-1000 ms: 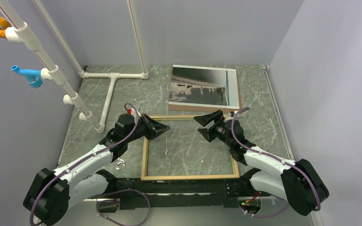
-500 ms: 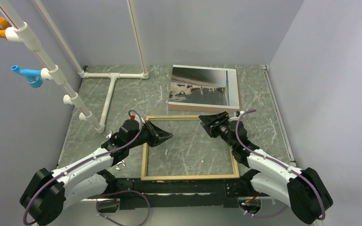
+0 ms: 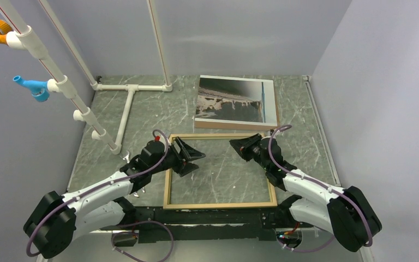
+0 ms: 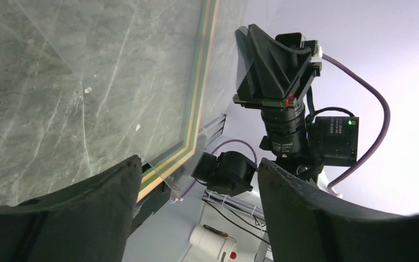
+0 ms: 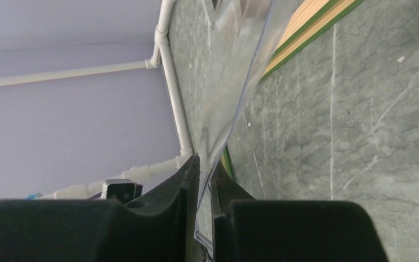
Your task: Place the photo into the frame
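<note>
Frame [image 3: 218,206] lies flat, tan face up. Photo [image 3: 232,101] lies picture side up just beyond the frame's far edge. Left gripper [image 3: 199,162], fingers spread wide, hovers above the frame's far-left part. Right gripper [image 3: 234,144], above its far-right part, pinches the clear pane [image 5: 240,65].

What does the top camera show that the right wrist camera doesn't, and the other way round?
Only top: the photo lying beyond the frame, and the left gripper open over the frame. Only right wrist: the right gripper shut on the edge of the clear pane. Both: the frame's border, the white pipes and the table.
</note>
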